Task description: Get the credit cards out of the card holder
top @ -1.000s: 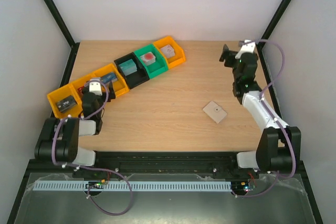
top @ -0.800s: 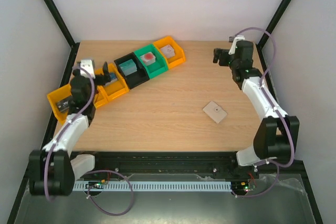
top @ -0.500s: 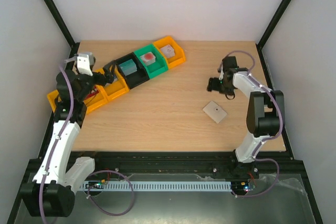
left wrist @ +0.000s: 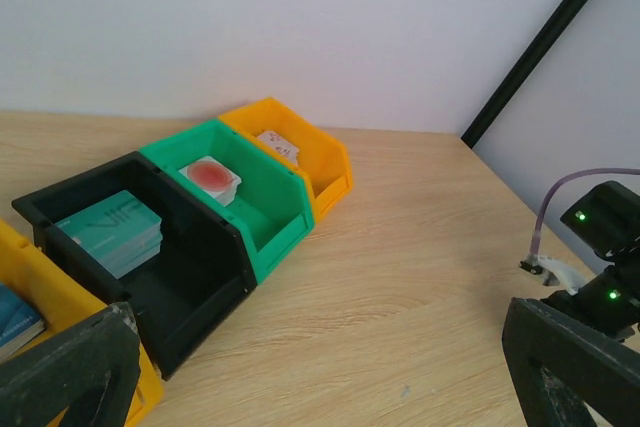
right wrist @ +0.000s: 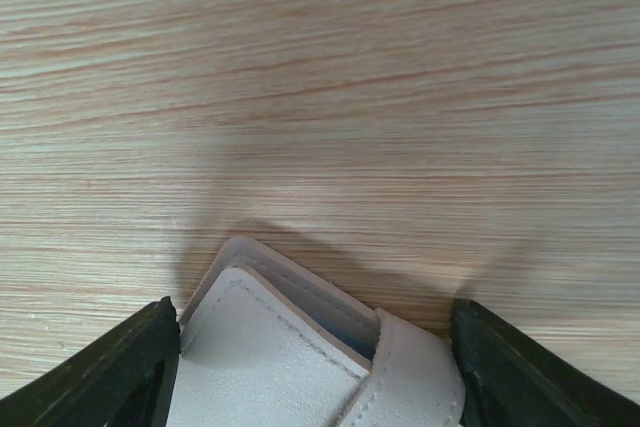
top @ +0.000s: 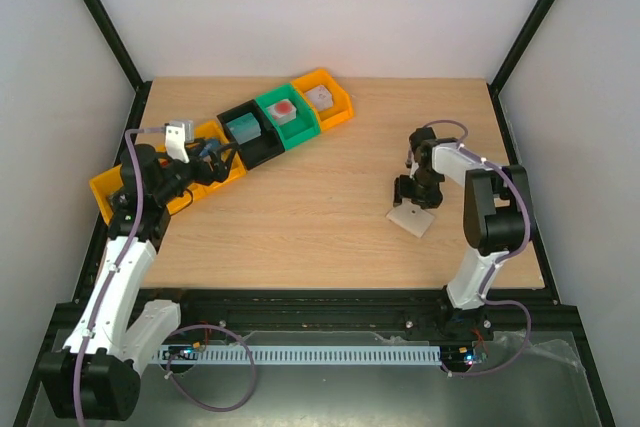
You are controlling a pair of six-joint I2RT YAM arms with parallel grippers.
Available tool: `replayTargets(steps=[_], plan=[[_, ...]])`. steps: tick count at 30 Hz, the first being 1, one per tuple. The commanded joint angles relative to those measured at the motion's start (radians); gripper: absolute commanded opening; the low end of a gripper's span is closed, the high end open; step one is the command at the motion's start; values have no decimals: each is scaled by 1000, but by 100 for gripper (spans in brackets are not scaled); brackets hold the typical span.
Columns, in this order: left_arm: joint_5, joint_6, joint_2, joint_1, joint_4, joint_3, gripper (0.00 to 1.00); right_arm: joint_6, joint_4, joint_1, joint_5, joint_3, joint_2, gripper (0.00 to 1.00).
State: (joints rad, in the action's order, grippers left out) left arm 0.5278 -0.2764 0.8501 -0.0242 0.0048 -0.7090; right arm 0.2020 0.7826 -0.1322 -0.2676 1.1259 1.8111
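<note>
**Top view.** The card holder (top: 420, 222) lies flat on the counter (top: 300, 227), directly beneath the right gripper (top: 411, 193), which partly covers it. It sits cornerwise, its long sides slanting from far-left to near-right, square with no counter edge. Bare counter lies on every side of the right gripper. The row of bins (top: 262, 155) is well apart to its left, and the counter's near edge is nearer than the right one. The left gripper (top: 216, 157) hovers over the orange end of that row. Only this view shows both arms and most of the holder's outline.

**Left wrist view.** The left gripper (left wrist: 320, 372) has its jaws spread wide, with nothing between them. Ahead of it stand a black bin (left wrist: 200, 297), a green bin (left wrist: 282, 239) and an orange bin (left wrist: 332, 175). Open counter runs off to their right. The holder does not show here.

**Right wrist view.** The right gripper (right wrist: 318, 372) has its jaws partly open, one on each side of the card holder (right wrist: 290, 347). The fingers (right wrist: 110, 372) sit at its edges, but whether they press on it cannot be told. The holder is folded shut, a rounded corner points away from the gripper, and a blue sliver shows between the flaps. Plain wood lies beyond it.
</note>
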Motion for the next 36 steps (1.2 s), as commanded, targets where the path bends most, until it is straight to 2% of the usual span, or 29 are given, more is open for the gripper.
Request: replayTargets(steps=[1,7,12,17,20,27,30,33,36], plan=[[20,-2,-12,-5,1,4,99,-17,71,-54,-27,-9,74,65],[6,19,-18,-8,9,12,99,25,19,-83,-133,-23,42,25],[0,16,-19,-9,10,20,99,116,-111,-82,-260,-50,-11,2],[1,-24,-5,-34,33,30,99,285,-281,-89,-391,-34,-114,2],[3,-41,8,-97,77,45,99,416,-403,-124,-403,5,-204,2],[10,-67,99,-363,196,11,99,728,-755,-356,-171,77,-353,2],[-15,-121,157,-412,296,-16,99,767,-874,-449,-124,101,-367,2],[-92,-192,221,-412,335,-59,99,732,-890,-511,-103,156,-368,2],[-124,-193,241,-411,387,-80,98,693,-876,-544,-94,194,-377,2]])
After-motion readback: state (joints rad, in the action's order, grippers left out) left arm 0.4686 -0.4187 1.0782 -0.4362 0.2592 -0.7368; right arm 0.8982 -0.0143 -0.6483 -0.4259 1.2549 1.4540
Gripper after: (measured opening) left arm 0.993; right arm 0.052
